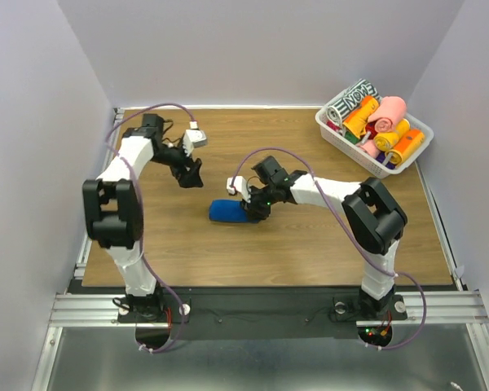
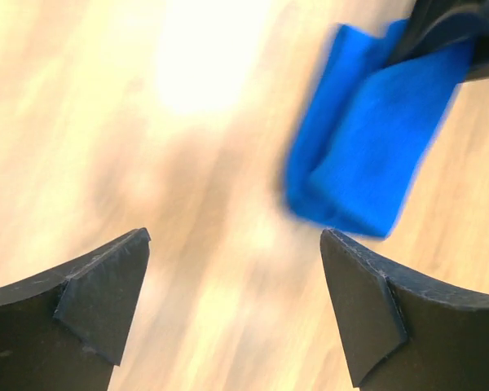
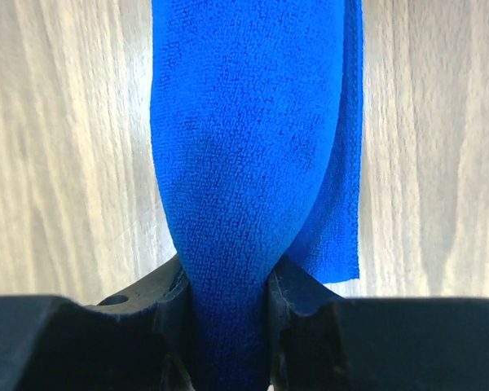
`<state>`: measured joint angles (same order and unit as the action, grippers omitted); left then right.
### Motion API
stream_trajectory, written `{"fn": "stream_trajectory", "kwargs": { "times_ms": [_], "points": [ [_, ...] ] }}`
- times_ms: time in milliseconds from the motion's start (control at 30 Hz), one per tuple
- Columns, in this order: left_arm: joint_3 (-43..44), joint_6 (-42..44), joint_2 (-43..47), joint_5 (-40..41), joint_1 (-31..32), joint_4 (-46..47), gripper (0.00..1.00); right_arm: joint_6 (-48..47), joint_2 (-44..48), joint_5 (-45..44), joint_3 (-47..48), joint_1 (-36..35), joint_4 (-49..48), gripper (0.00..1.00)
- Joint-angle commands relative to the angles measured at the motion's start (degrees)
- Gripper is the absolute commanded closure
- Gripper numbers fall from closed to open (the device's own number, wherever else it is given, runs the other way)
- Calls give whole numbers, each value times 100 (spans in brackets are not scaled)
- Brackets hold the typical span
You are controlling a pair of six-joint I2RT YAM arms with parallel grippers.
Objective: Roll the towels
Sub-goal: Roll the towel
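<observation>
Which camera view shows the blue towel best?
The right wrist view: the blue towel fills it, pinched between the jaws. The top view shows it small, partly under the right gripper; the left wrist view, blurred.

Blue towel (image 2: 375,138) blurred; end hidden between right jaws.

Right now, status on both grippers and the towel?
Left gripper open, apart from the towel. Right gripper shut on blue towel. Basket of rolls far right, not in the way.
</observation>
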<state>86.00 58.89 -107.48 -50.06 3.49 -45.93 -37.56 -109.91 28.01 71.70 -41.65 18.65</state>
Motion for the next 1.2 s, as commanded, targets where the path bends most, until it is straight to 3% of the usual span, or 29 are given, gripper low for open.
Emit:
{"fn": "stream_trajectory", "kwargs": {
  "times_ms": [0,200,300,433,733,1167],
  "points": [
    [-1028,174,1260,216,47,882,1,495,-382,765,282,332,1437,99],
    [-2507,658,2678,847,346,1718,1,557,-970,1698,924,675,2378,99],
    [-3421,966,3520,1522,942,2385,1,434,-1251,2102,1152,798,2827,99],
    [-4265,1169,3883,2087,1995,3167,1,364,-1375,2217,1232,877,3021,99],
    [-4407,1036,3366,2519,2718,4004,1,144,-1639,2253,1504,939,3372,100],
    [-4258,984,2979,2071,2965,3548,6,179,-1753,2191,1663,1001,3390,99]
  ]
}}
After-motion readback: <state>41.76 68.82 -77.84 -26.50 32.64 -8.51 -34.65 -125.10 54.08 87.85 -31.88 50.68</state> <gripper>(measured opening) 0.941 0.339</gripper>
